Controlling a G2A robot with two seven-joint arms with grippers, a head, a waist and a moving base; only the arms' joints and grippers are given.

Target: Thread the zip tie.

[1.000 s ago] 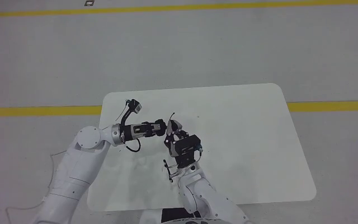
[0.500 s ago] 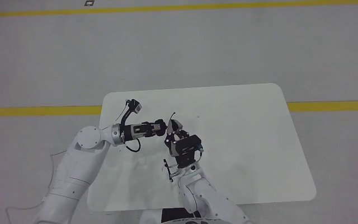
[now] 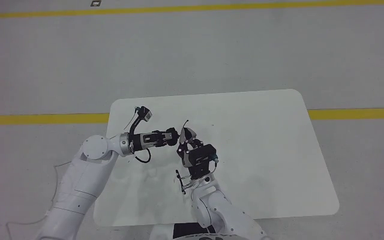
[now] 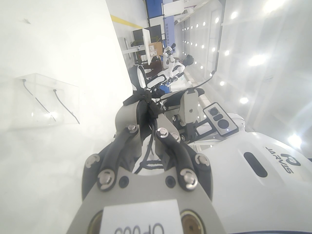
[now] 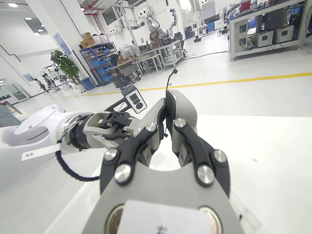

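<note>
A thin black zip tie is pinched between the fingers of my right gripper, which is shut on it. Its small square head pokes up past the fingertips. My left gripper is shut on the zip tie's strap, which runs back between its fingers. In the top view the two grippers meet tip to tip over the left-centre of the white table: the left gripper comes in from the left, the right gripper from the near side. The zip tie sticks out just beyond them.
A clear plastic box holding two spare black zip ties lies flat on the table close to the right arm, seen as the clear box in the left wrist view. The table's right half and far side are bare white surface.
</note>
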